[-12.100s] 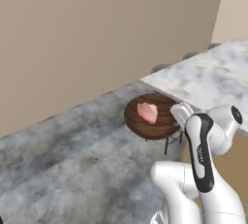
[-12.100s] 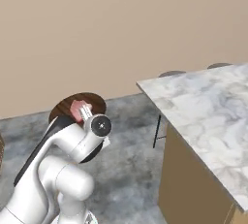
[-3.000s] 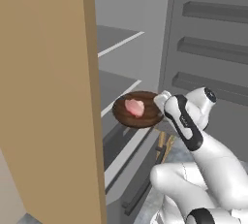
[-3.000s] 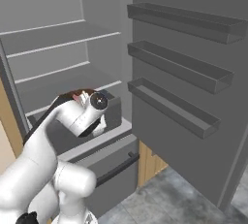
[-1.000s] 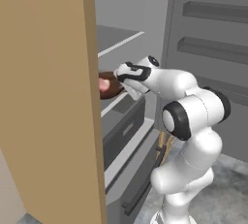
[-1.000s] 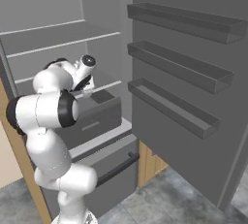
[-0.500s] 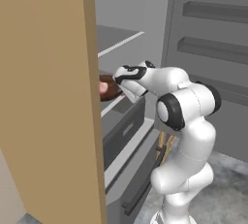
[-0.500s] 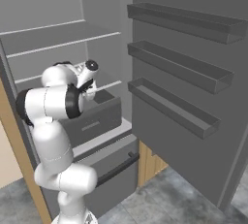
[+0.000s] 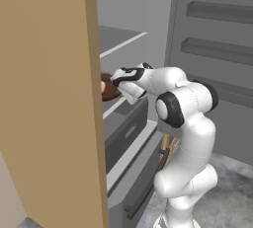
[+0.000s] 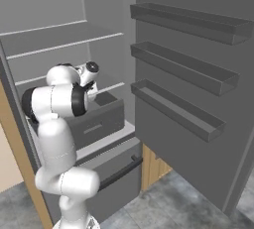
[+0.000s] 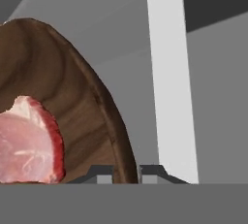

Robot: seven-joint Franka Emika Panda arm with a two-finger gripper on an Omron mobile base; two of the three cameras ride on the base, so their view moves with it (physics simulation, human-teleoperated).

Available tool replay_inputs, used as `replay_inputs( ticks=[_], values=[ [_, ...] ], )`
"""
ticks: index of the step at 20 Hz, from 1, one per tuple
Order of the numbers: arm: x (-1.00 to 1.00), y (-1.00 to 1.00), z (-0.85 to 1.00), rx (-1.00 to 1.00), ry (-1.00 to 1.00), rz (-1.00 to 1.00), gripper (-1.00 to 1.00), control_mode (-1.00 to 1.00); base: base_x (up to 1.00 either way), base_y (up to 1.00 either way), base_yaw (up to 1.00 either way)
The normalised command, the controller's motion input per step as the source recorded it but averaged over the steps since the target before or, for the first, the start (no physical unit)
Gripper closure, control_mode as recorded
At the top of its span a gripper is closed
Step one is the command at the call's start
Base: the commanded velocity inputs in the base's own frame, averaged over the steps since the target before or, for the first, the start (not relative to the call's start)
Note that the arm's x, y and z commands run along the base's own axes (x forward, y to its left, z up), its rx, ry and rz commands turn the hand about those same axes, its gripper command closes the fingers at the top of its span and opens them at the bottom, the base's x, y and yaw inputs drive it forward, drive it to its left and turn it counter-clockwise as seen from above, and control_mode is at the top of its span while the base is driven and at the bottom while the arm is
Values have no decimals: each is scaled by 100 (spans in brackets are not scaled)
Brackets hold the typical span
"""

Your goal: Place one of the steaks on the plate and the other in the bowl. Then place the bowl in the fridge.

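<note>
While the gripper (image 11: 126, 172) pinches the bowl (image 11: 92, 116) rim, steak (image 11: 26, 143) inside, it reaches into the fridge (image 10: 64, 39) above a shelf edge; release likely remains.

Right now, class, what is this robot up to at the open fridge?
The white arm is reaching into the open fridge with the bowl pinched by its rim in the shut gripper. A pink steak lies inside the bowl. From the left base view, the bowl is level with a shelf above the grey drawers, partly hidden behind the tan side panel. Whether it already rests on the shelf cannot be told.
</note>
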Motion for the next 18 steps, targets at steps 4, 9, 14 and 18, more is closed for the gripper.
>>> replay_inputs(
  ticks=[4, 9, 14, 18],
  values=[
    [26, 40, 1, -4, 3, -5, 100, -100, 0, 0, 0],
    [29, 35, 1, -3, 4, -4, -100, -100, 0, 0, 0],
    [18, 5, 0, -2, 4, 0, -100, -100, 0, 0, 0],
    [3, -43, 6, 12, 0, -2, -100, -100, 0, 0, 0]
  ],
)
